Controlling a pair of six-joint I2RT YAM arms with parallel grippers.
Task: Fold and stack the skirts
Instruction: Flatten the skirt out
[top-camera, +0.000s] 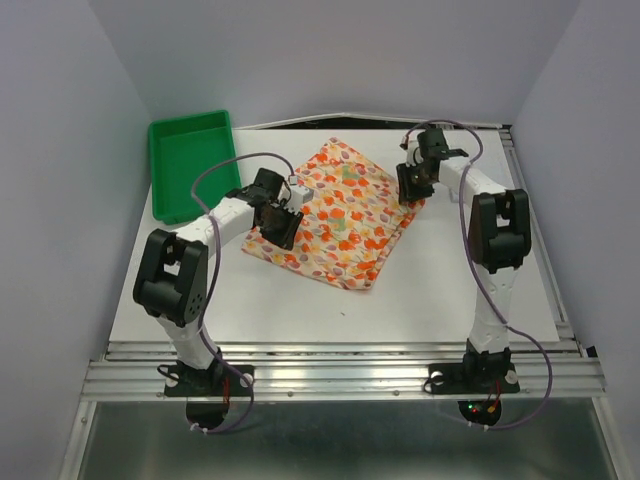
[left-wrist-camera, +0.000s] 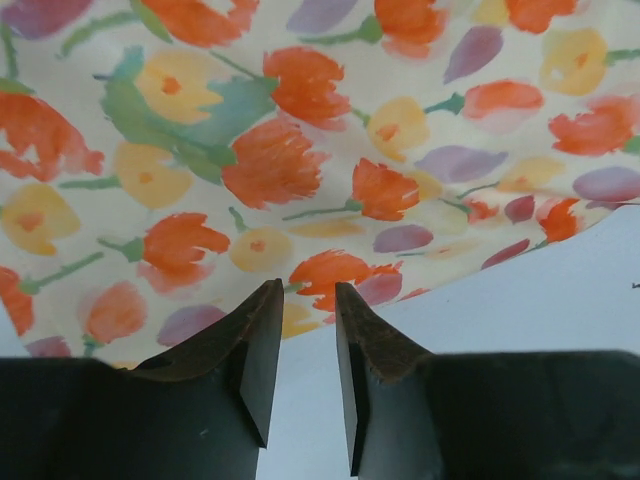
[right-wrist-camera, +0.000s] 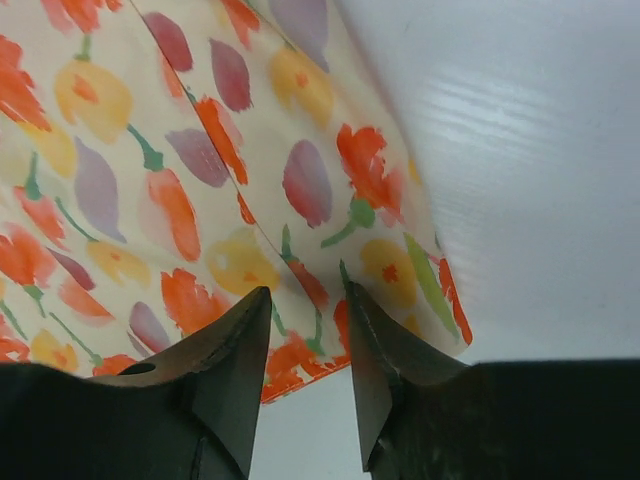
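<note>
The floral skirt (top-camera: 340, 215), cream with orange, red and yellow print, lies spread flat on the white table (top-camera: 440, 290). My left gripper (top-camera: 278, 222) is at its left edge. In the left wrist view my left gripper (left-wrist-camera: 305, 290) is open and empty, its tips just at the hem of the floral skirt (left-wrist-camera: 300, 150). My right gripper (top-camera: 411, 184) is at the skirt's right corner. In the right wrist view my right gripper (right-wrist-camera: 305, 292) is open, its tips over the corner of the floral skirt (right-wrist-camera: 180, 180). The plain white skirt does not show clearly.
A green plastic tray (top-camera: 160, 170) stands at the back left of the table. Grey walls close in on the left, back and right. A metal rail runs along the near edge by the arm bases.
</note>
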